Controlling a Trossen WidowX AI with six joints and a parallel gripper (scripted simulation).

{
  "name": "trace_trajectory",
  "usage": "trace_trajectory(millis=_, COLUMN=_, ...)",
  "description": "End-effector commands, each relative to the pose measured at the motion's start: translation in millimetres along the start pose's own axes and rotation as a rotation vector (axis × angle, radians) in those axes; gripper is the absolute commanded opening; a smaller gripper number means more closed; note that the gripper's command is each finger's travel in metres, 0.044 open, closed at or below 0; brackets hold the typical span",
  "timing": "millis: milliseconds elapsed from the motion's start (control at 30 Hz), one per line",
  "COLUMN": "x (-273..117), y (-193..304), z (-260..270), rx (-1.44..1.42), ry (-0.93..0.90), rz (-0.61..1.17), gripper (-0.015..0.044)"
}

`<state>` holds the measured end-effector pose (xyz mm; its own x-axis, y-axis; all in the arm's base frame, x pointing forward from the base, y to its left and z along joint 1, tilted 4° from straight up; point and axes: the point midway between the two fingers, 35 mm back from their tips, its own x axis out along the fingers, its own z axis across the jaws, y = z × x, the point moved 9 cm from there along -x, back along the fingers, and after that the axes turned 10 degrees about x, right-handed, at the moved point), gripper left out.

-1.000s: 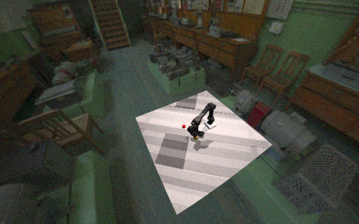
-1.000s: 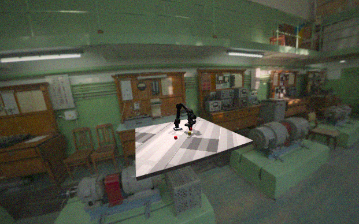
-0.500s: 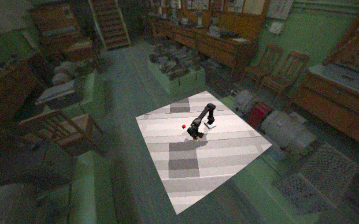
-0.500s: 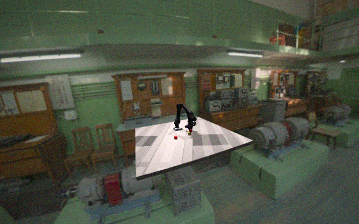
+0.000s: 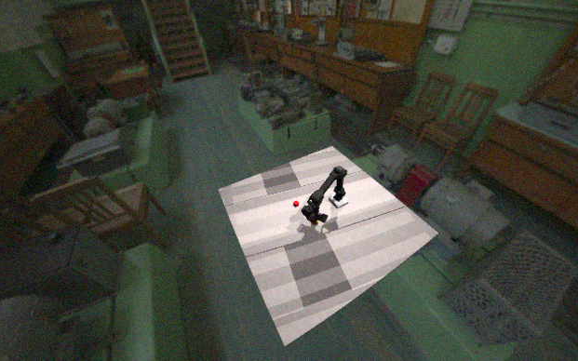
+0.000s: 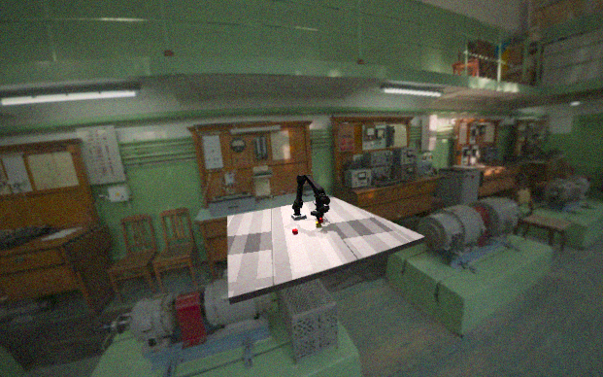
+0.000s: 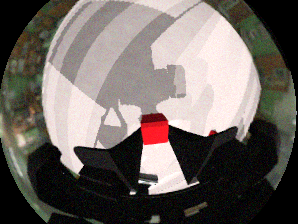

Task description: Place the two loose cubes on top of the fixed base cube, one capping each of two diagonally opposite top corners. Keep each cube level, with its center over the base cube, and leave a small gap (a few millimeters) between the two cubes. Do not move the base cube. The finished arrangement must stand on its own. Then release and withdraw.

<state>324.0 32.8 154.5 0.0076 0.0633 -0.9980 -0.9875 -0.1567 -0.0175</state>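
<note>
The yellow base cube stands on the table, mostly covered by the gripper in the top view and out of sight in the wrist view. My gripper is shut on a red cube, which looks about level between the fingertips. In the exterior view the held cube is directly above the base cube, a little toward its right side; whether they touch I cannot tell. The other loose red cube lies on the table away from the base cube, partly hidden behind a finger in the wrist view.
The striped table carries the cubes and the arm. The arm's foot stands on it behind the gripper. The arm's shadow falls around the base cube. The table's edges are well away from the cubes.
</note>
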Motion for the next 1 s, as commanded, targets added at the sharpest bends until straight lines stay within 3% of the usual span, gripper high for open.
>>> trace_trajectory(millis=0, x=0.3, y=-0.3, z=-0.1, rx=0.004, ry=0.003, rz=-0.002, gripper=0.0105)
trace_trajectory(millis=167, x=0.3, y=-0.3, z=-0.1, rx=0.004, ry=0.003, rz=-0.002, gripper=0.0105)
trace_trajectory(millis=300, x=0.3, y=-0.3, z=-0.1, rx=0.004, ry=0.003, rz=-0.002, gripper=0.0205)
trace_trajectory(millis=967, x=-24.3, y=0.0, z=0.1, rx=0.000, ry=0.000, rz=0.000, gripper=0.0205)
